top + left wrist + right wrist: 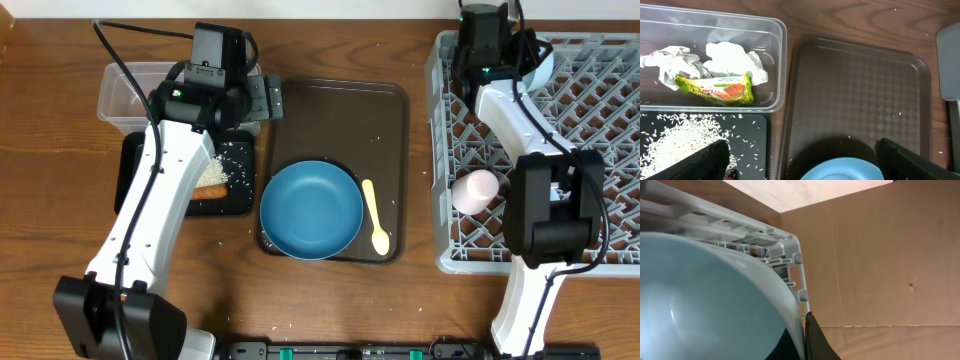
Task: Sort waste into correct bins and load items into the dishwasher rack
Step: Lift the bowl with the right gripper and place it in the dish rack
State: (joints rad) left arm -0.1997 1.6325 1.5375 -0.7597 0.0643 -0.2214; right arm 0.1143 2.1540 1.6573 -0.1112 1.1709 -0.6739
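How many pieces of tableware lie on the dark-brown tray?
2. The blue plate sits in the lower-left part of the tray in the overhead view; the cream spoon lies just right of it. None seems hidden.

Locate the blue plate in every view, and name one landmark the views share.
Overhead: the blue plate lies in the middle of the picture, on the near half of the brown tray, with the yellow spoon to its right.
Left wrist: only its rim shows, at the bottom edge.
Right wrist: not in it.
Shared landmark: the brown tray, in the overhead and left wrist views.
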